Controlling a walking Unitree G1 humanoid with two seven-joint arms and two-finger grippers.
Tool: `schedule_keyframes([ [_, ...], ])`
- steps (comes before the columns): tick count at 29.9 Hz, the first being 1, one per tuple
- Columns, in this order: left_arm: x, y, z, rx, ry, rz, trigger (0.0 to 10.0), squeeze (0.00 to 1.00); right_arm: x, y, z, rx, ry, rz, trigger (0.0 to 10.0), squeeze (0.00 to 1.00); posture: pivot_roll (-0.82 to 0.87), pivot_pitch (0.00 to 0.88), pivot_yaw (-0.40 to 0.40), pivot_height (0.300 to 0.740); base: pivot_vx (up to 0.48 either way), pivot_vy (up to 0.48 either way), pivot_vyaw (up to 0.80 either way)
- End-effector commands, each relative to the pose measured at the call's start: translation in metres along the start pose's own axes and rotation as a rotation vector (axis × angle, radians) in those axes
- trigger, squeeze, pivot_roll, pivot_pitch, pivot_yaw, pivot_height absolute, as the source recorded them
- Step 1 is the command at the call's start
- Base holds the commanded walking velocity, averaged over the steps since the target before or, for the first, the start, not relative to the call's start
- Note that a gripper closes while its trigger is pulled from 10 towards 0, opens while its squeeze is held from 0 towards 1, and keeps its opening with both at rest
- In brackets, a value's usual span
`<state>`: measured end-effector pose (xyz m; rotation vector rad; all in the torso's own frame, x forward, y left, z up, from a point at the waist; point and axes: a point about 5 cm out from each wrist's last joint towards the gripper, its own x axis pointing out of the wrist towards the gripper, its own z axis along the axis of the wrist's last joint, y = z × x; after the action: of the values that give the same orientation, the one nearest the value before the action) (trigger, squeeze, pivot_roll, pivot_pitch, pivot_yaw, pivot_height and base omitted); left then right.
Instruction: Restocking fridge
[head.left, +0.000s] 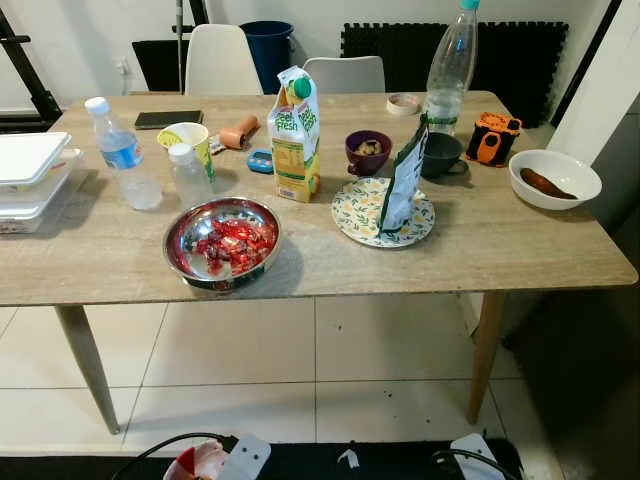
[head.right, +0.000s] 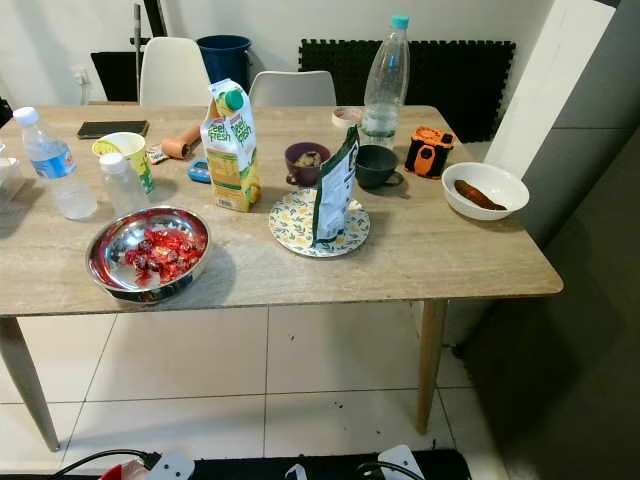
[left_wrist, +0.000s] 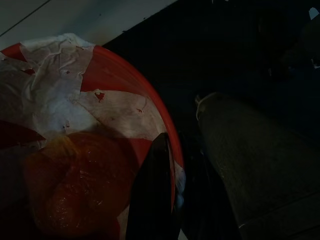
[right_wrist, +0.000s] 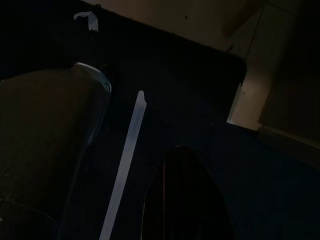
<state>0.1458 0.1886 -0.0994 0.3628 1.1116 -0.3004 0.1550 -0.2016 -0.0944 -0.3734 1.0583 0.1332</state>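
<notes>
Here the juice carton (head.left: 296, 136) stands well beyond both hands.

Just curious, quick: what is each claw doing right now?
Left claw: at the rim of a red bowl; open or closed cannot be told.
Right claw: hanging idle; cannot be told.

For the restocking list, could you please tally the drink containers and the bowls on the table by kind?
Plastic bottles: 3
Juice cartons: 1
Cups: 3 (purple, dark, yellow-green)
Bowls: 2 (steel, white)
Total: 9
</notes>
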Motion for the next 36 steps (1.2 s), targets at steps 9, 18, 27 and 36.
schedule_keyframes([
  [9, -0.0014, -0.0152, -0.0211, -0.02, 0.078, -0.034, 10.0, 0.0, -0.0027, 0.0053, -0.0184, -0.027, 0.071, 0.018, 10.0, 0.0, -0.05, 0.089, -0.017, 0.74, 0.0, 0.0, 0.0],
  [18, -0.0019, -0.0145, -0.0234, -0.033, 0.081, -0.025, 10.0, 0.0, -0.0024, 0.0035, -0.0177, -0.069, 0.078, 0.008, 10.0, 0.0, -0.04, 0.075, -0.016, 0.74, 0.0, 0.0, 0.0],
  [27, -0.0023, -0.012, -0.0246, -0.035, 0.085, -0.016, 10.0, 0.0, -0.0026, 0.0013, -0.0192, -0.075, 0.088, -0.001, 10.0, 0.0, -0.04, 0.074, -0.014, 0.74, 0.0, 0.0, 0.0],
  [36, -0.0027, -0.0102, -0.0258, -0.028, 0.089, -0.007, 10.0, 0.0, -0.0033, -0.0008, -0.0226, -0.069, 0.1, -0.005, 10.0, 0.0, -0.05, 0.061, -0.012, 0.74, 0.0, 0.0, 0.0],
])
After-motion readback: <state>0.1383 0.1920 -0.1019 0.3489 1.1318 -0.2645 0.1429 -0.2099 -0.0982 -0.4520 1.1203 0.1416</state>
